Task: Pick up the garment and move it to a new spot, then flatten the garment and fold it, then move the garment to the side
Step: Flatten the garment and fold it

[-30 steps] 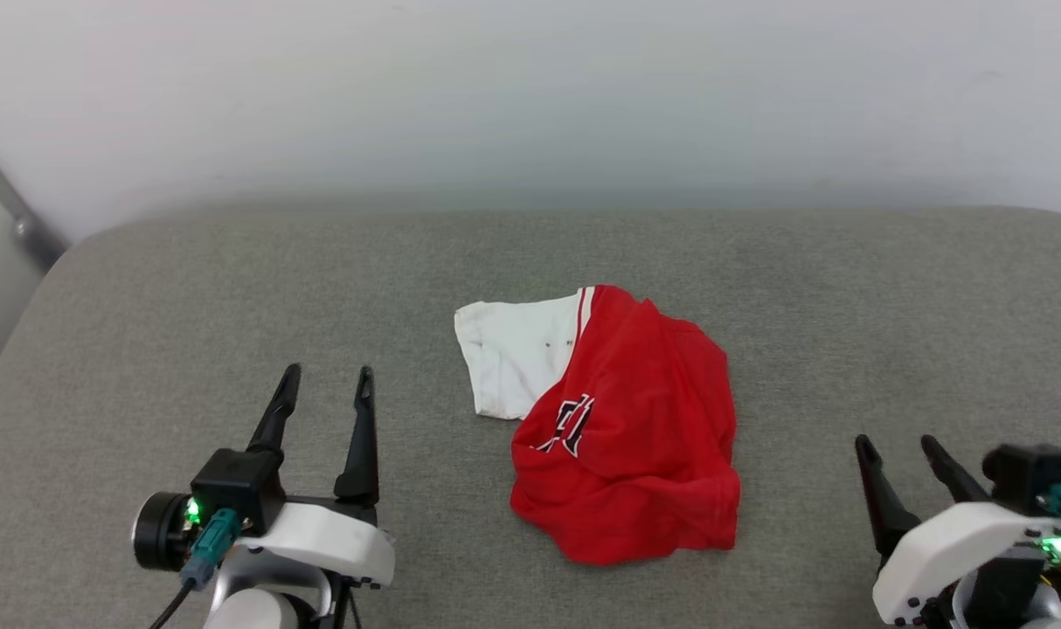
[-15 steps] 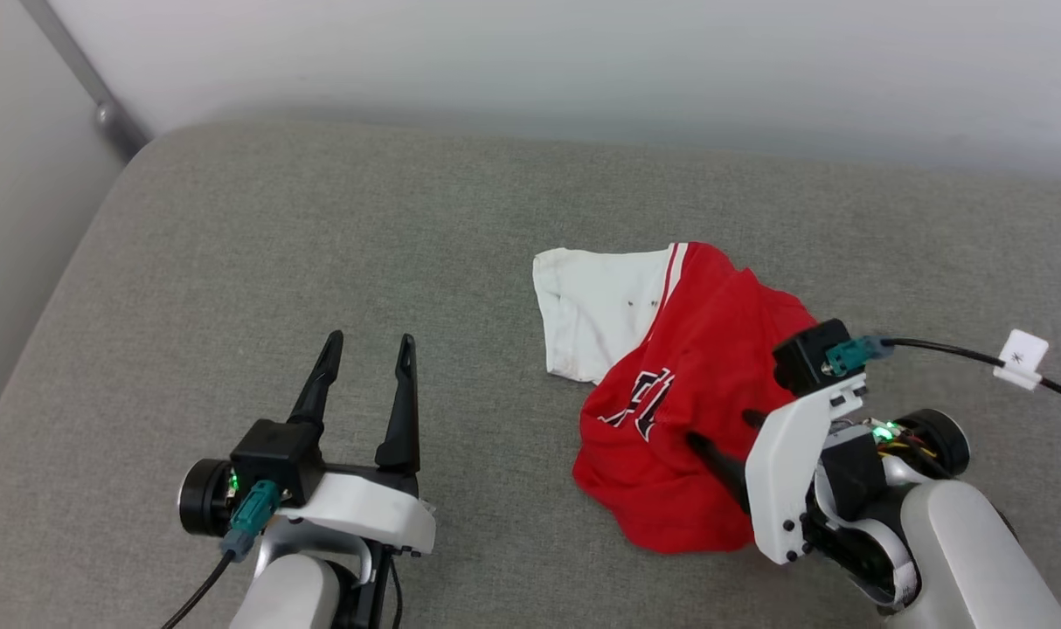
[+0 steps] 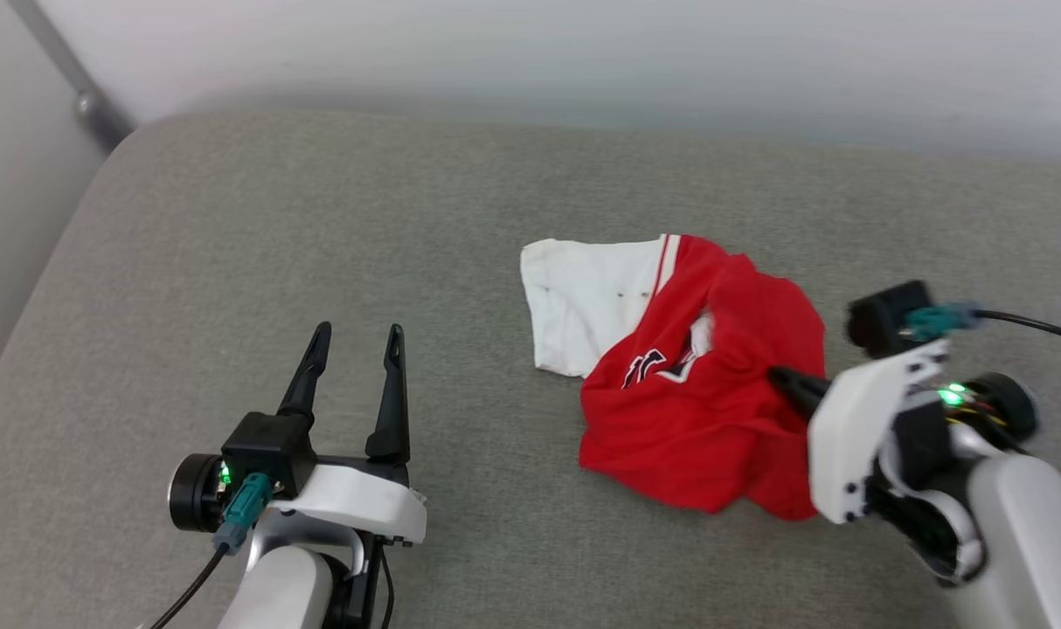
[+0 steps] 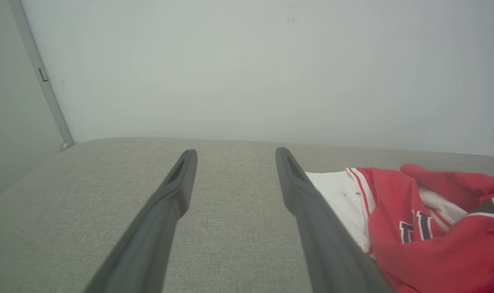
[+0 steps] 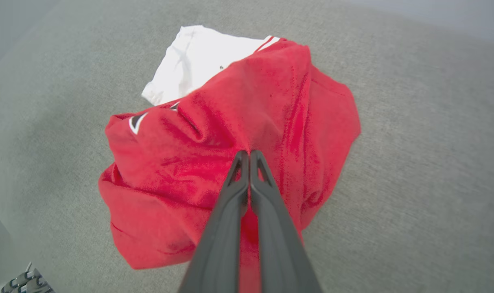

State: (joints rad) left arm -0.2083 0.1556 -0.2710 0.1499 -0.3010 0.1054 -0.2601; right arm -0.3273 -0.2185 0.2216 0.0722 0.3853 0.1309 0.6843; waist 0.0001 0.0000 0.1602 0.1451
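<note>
The garment (image 3: 696, 428) lies crumpled right of centre on the grey upholstered surface (image 3: 233, 227), with 1 white sleeve (image 3: 583, 297) spread flat toward the left. In the head view the right claw (image 3: 780, 377) is half buried in red folds. Its own wrist view is clearer: 2 fingers pinched tight on a raised ridge of red cloth. The left claw (image 3: 358, 332) hovers well apart from the garment, fingers spread (bare grey fabric between them). Its wrist view catches the black lettering (image 4: 414, 230) side-on.
</note>
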